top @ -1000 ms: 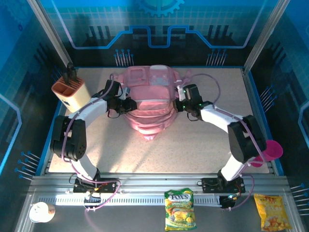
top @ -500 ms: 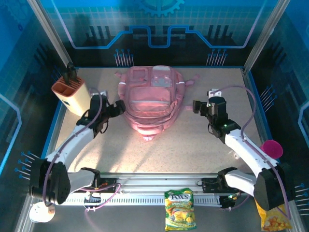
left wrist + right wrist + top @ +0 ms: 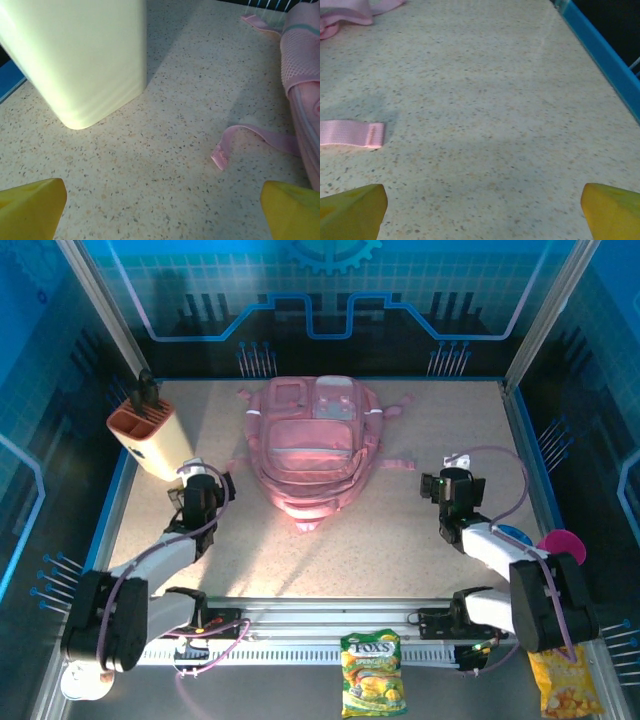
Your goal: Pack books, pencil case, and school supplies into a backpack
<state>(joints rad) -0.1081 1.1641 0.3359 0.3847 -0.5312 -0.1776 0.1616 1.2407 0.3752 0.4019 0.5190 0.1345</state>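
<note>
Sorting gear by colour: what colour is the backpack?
The backpack is pink, clearest in the top external view.

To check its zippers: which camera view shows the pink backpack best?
Top external: the whole backpack lies there, front pockets up. Left wrist catches its side edge and one strap; right wrist, a strap end and a fabric corner.

Both arms folded low, elbows toward the worktop's near corners. Left end effector by the left edge, jaws spread wide, nothing between them. Right end effector near the right edge, equally wide, empty.
</note>
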